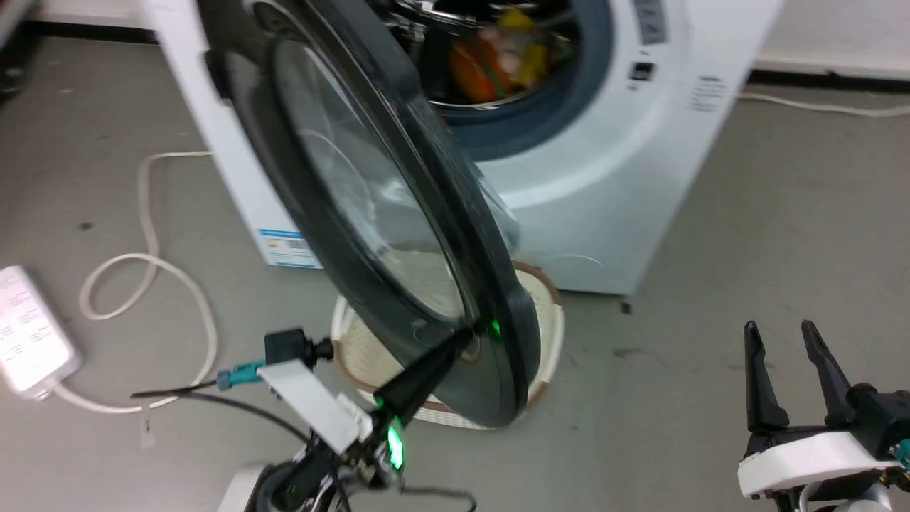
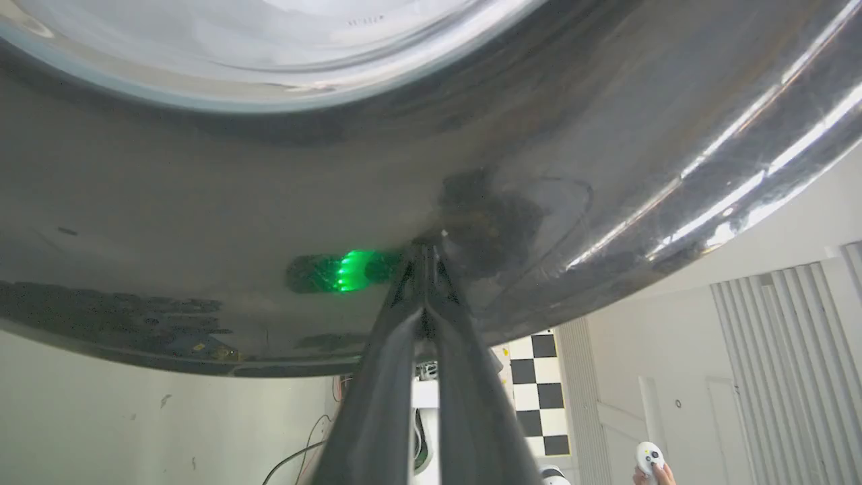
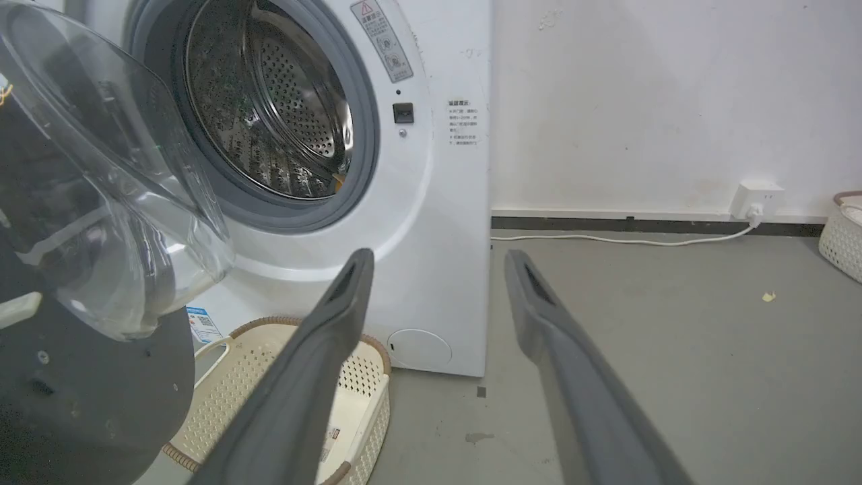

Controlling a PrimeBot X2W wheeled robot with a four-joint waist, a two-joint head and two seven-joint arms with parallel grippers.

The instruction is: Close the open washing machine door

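Door (image 1: 384, 213) stands partway open, hinged at the washer's (image 1: 604, 178) left, its free edge swung out toward the head camera with a wide gap to the drum mouth. The door's lower edge hangs over a cream basket (image 1: 553, 334) on the floor in front of the washer; can't tell whether they touch. Left gripper (image 2: 425, 246) has its fingers pressed together with nothing between them, tips touching the glossy black rim low on the door's outer face, below the glass. Right gripper (image 3: 438, 259) is spread wide and empty, low on the right, well apart from door and washer, fingers pointing at the washer's right front corner. Grey floor (image 1: 711, 320) stretches between the door's edge and the right gripper. On the left, a white cable (image 1: 142, 270) loops over the floor to a white box (image 1: 28, 334) near the left arm. Drum (image 3: 269, 101) is perforated steel inside a grey gasket; coloured laundry (image 1: 490, 64) sits in it. White wall (image 3: 640, 101) behind, socket (image 3: 757, 195) low on it, a second basket (image 3: 842, 236) at the right edge of the right wrist view. The left wrist view shows a person's hand (image 2: 650, 471) with a controller beyond the door.
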